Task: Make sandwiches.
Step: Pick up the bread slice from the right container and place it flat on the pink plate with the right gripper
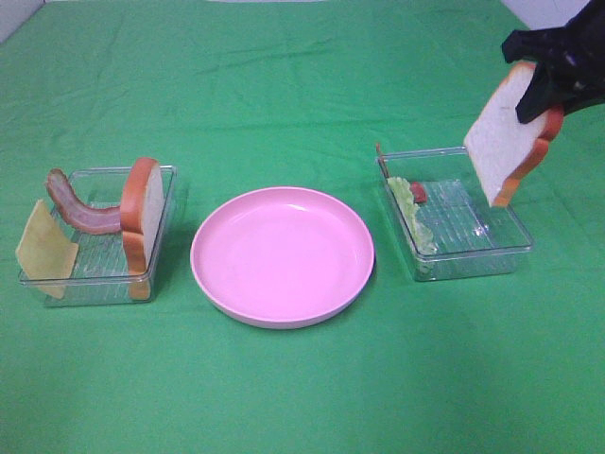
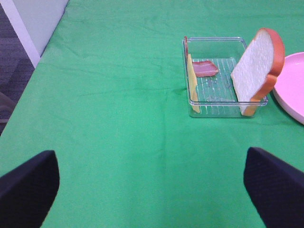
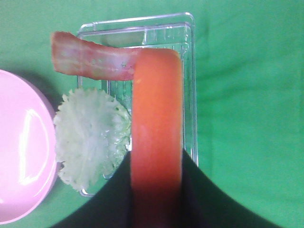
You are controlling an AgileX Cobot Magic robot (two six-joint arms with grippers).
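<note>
My right gripper (image 1: 553,80) is shut on a white bread slice (image 1: 506,132) with orange-brown crust (image 3: 156,133) and holds it in the air above the right clear tray (image 1: 501,251). That tray holds ruffled green lettuce (image 1: 414,216) and a bacon strip (image 3: 90,61). The left tray (image 1: 90,284) holds a second bread slice (image 1: 142,213) on edge, a bacon strip (image 1: 80,208) and a yellow cheese square (image 1: 43,251). My left gripper (image 2: 152,183) is open and empty over bare cloth, well short of the left tray (image 2: 213,107). The pink plate (image 1: 282,253) holds nothing.
A green cloth (image 1: 302,388) covers the table. Its left edge and the floor (image 2: 14,57) show in the left wrist view. The plate stands between the two trays.
</note>
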